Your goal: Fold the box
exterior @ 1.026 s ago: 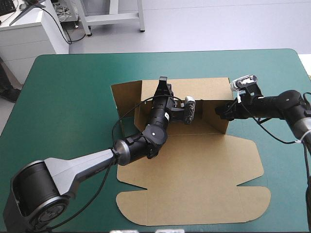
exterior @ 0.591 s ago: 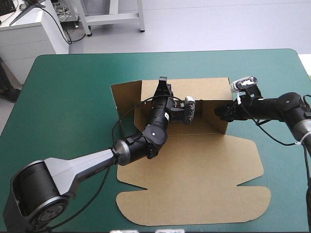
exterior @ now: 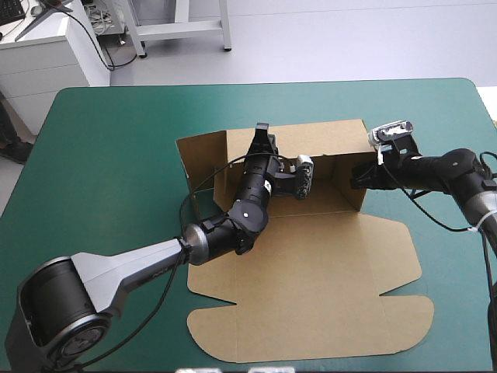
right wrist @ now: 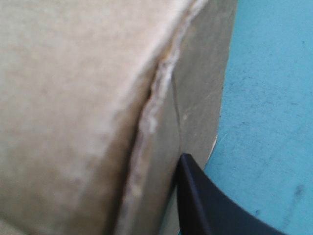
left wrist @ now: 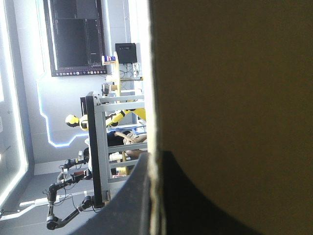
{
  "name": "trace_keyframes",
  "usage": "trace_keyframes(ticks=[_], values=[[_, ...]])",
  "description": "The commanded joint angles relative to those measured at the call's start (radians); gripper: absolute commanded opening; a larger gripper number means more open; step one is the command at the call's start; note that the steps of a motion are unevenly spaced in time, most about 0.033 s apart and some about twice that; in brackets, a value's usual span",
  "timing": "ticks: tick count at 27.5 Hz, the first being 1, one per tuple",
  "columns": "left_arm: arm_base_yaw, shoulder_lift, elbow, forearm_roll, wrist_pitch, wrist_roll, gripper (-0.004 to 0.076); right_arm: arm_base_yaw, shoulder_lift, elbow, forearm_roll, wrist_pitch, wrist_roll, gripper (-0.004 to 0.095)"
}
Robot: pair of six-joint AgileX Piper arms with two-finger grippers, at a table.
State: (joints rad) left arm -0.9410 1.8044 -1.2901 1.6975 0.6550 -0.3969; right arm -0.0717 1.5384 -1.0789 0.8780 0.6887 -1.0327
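Observation:
The brown box (exterior: 311,280) lies mid-table with its lid flat toward the near edge and its far wall (exterior: 318,138) raised. My left gripper (exterior: 262,130) reaches over the box floor and pinches that far wall's top edge. In the left wrist view the board (left wrist: 234,88) runs down between the two black fingers (left wrist: 136,196) of the left gripper (left wrist: 155,156). My right gripper (exterior: 359,176) is closing on the raised right side wall (exterior: 349,194). In the right wrist view one black finger (right wrist: 210,205) lies on the wall's outer face (right wrist: 195,98), and the other finger is hidden behind the board.
A side flap (exterior: 200,151) stands out at the far wall's left end. Teal-green cover (exterior: 109,171) lies bare around the box. The table's far edge (exterior: 264,84) is a short way beyond the raised wall.
The right gripper has shifted slightly to the right with the side wall, and the far wall's right corner now stands a little more upright. The left arm has hardly moved.

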Motion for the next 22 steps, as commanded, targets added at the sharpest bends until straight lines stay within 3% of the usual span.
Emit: trace_keyframes(ticks=[1,5,13,22], values=[[-0.004,-0.038,-0.016,-0.011,0.001,-0.004,-0.0008,0.020,-0.028,-0.017,0.071,0.022,0.065,0.0017],[-0.004,-0.038,-0.016,-0.011,0.001,-0.015,-0.0008,0.074,-0.030,-0.017,-0.021,-0.045,0.199,0.0004],[-0.004,-0.038,-0.016,-0.011,0.001,-0.015,-0.0008,0.231,-0.032,-0.020,-0.480,-0.109,0.599,0.0004],[-0.004,-0.038,-0.016,-0.007,0.001,-0.015,-0.0004,0.240,-0.032,-0.020,-0.516,-0.089,0.656,0.0003]])
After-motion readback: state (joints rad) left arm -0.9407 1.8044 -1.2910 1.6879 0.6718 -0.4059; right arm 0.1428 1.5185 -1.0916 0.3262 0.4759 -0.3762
